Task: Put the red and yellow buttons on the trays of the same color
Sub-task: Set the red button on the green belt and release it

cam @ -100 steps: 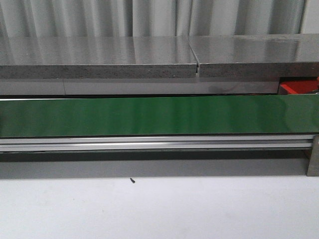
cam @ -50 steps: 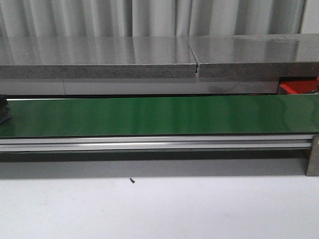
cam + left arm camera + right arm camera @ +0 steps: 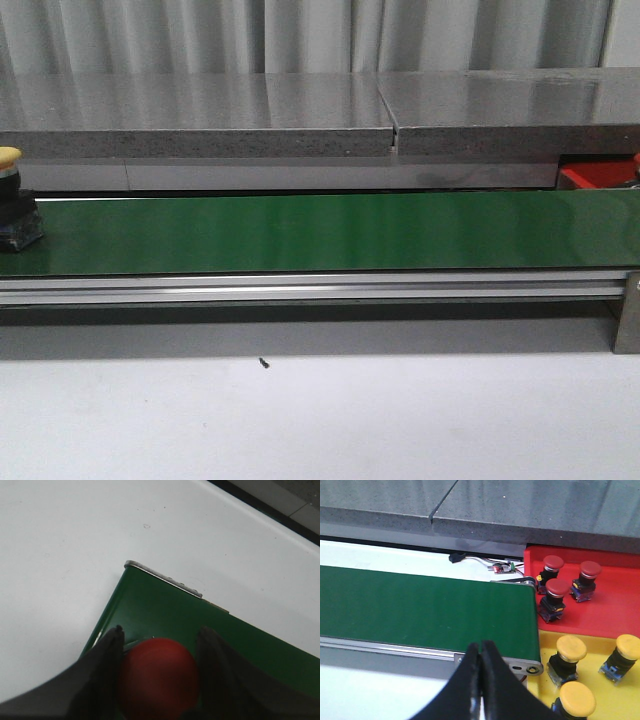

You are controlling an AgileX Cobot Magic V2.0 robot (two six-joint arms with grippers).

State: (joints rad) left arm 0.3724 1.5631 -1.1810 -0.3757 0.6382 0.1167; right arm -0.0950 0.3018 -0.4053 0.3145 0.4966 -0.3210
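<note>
A red button (image 3: pixel 157 677) sits between the dark fingers (image 3: pixel 102 675) of the left gripper (image 3: pixel 159 672), its rounded cap filling the gap over the corner end of the green belt (image 3: pixel 165 615); the left wrist view does not show whether the fingers actually touch it. In the right wrist view, the right gripper (image 3: pixel 481 667) hangs over the near edge of the belt's other end with its fingers pressed together on nothing. Just past that end lie a bright red tray (image 3: pixel 615 605) holding three red-capped buttons (image 3: pixel 555 597) and, nearer the camera, a yellow tray (image 3: pixel 600 652) holding three yellow-capped ones (image 3: pixel 570 655), all on dark bases. In the front view, a yellow button (image 3: pixel 15 205) on a black base stands at the far left end of the belt; half a second ago only a dark sliver showed there, and a second ago that end was bare. The red tray peeks from under the grey counter (image 3: pixel 320 115) at the right. A small dark speck (image 3: pixel 264 363) lies on the white table (image 3: pixel 320 420).
</note>
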